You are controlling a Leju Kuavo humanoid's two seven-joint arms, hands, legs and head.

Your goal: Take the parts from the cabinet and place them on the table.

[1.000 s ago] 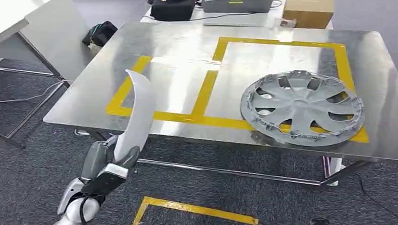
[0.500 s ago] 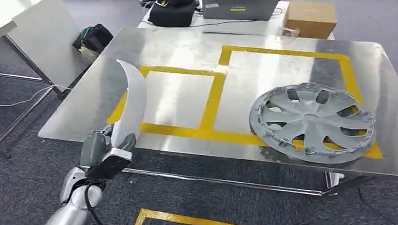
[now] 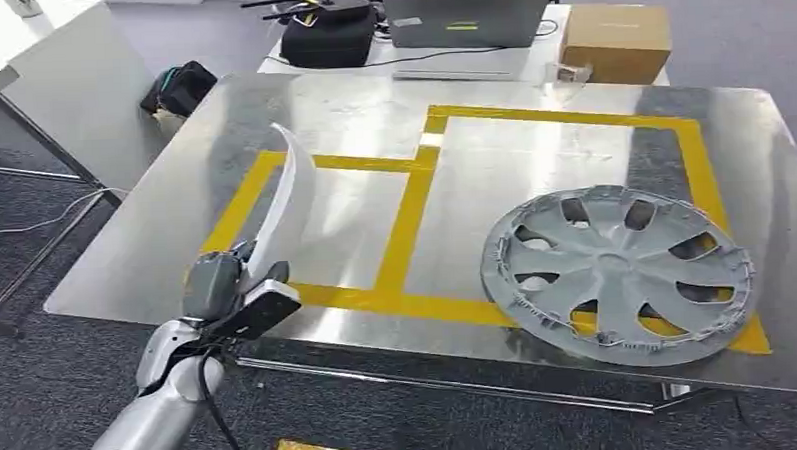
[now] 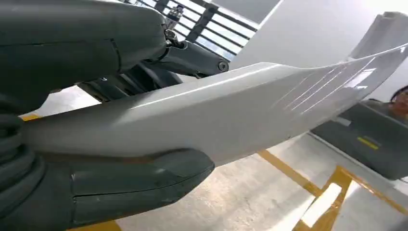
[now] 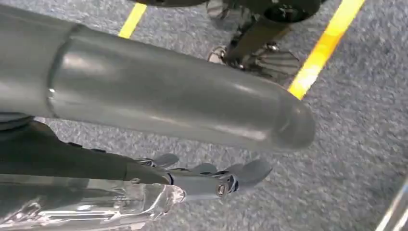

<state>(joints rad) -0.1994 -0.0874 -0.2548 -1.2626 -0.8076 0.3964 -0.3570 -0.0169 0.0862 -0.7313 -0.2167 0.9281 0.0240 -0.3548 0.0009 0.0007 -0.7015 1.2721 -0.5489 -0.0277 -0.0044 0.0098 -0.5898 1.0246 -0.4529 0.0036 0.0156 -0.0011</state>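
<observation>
We are seeing left hand [image 3: 229, 294] grasping curved white trim part [image 3: 286, 204], holding it upright over table's [image 3: 175, 243] near left edge. Hubcap [image 3: 616, 274] lying at near right corner. Right hand [image 5: 226, 179] hanging over carpet, fingers partly hidden; grip unclear.

Curved white part [image 4: 231, 110] between fingers [image 4: 139, 180]
</observation>
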